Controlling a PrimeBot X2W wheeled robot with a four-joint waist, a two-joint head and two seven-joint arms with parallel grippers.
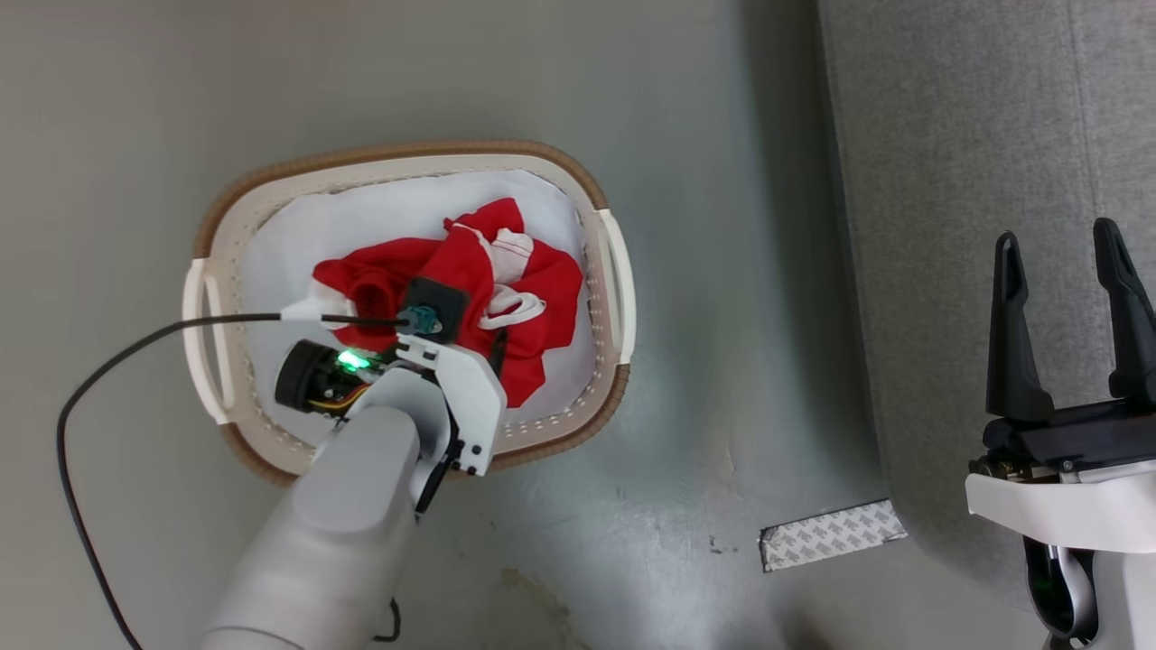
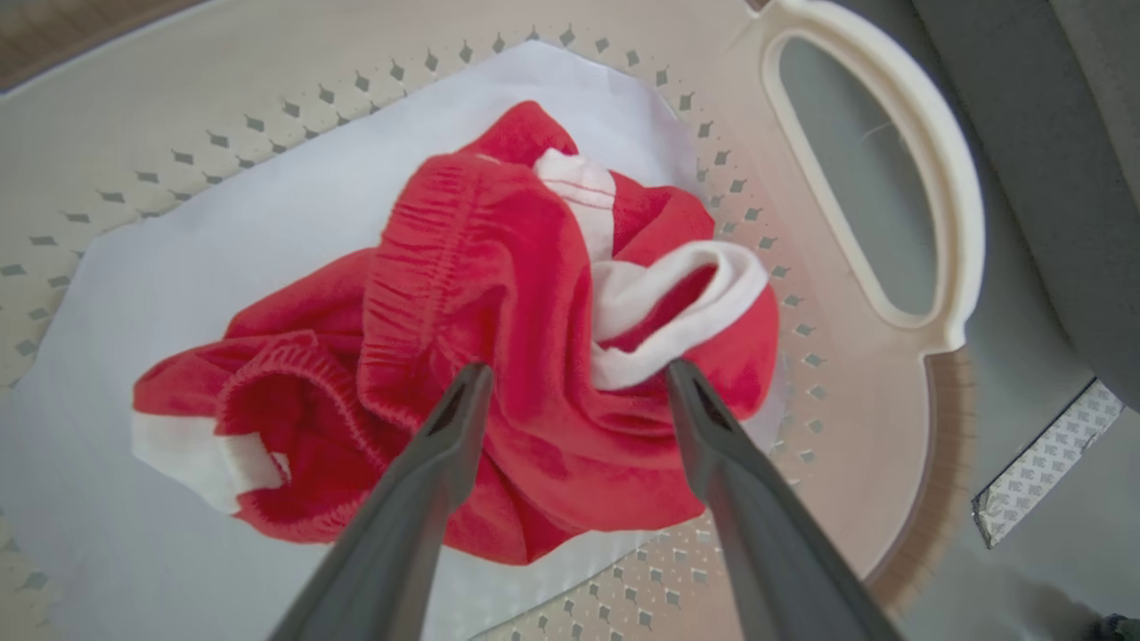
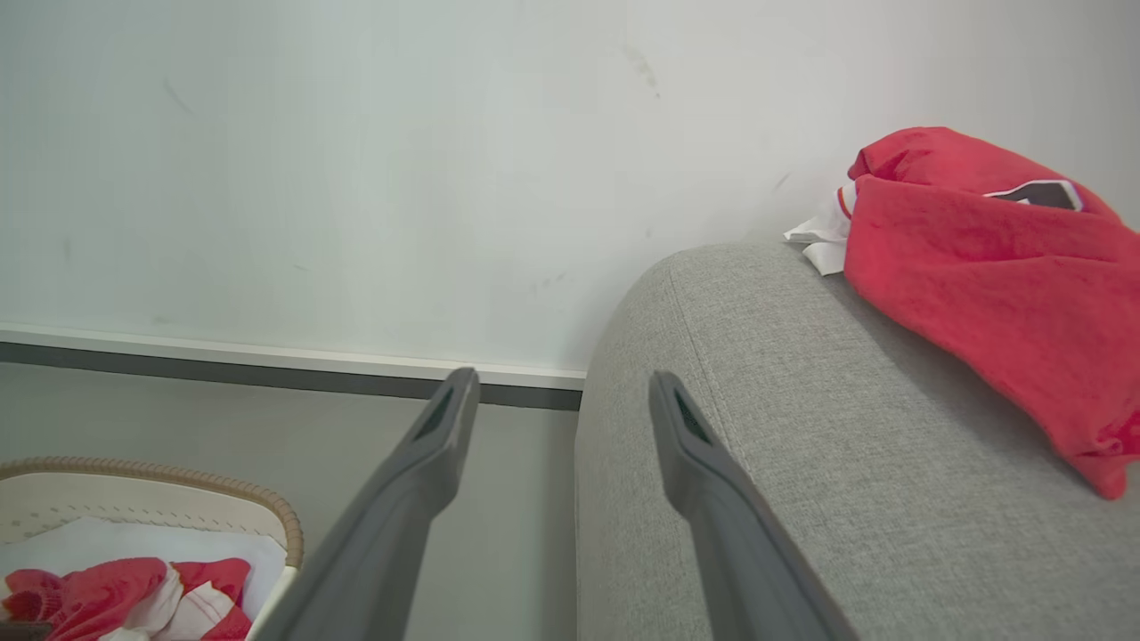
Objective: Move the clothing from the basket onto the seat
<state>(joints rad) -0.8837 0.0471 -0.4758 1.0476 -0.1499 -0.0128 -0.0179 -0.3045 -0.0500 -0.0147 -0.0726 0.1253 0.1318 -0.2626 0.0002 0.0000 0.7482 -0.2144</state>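
Now the left hand (image 2: 577, 369) hovers open over the clothing (image 2: 499, 294) in the basket (image 1: 397, 153), ready to pinch; the right hand (image 1: 1061, 244) waits open.

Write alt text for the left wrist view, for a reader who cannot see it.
The left gripper, its two dark fingers spread open, points down at crumpled red soft-fabric clothing with white trim, lying on a flat white liner cloth inside an oval cream-white perforated plastic basket. One basket handle arcs at upper right, grey floor beyond it.
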